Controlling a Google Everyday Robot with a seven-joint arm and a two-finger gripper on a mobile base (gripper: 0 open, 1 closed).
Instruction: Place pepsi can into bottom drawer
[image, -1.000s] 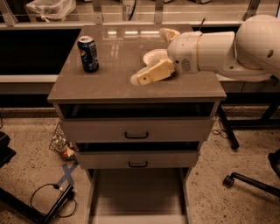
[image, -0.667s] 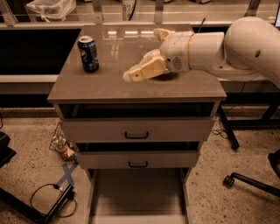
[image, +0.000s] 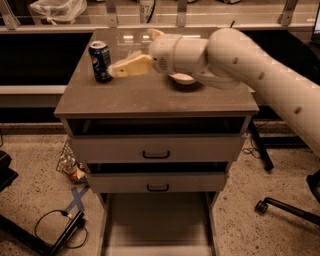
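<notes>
Grasp, transfer and placement are all outstanding: the pepsi can stands upright near the back-left corner of the tabletop, the hand sits released and empty just beside the can's right side, and the bottom drawer — pulled out — contains nothing.

The gripper hangs over the cabinet top just right of the pepsi can. The arm behind it covers most of a white bowl and runs off the right edge. The bottom drawer is cut off by the lower edge.
</notes>
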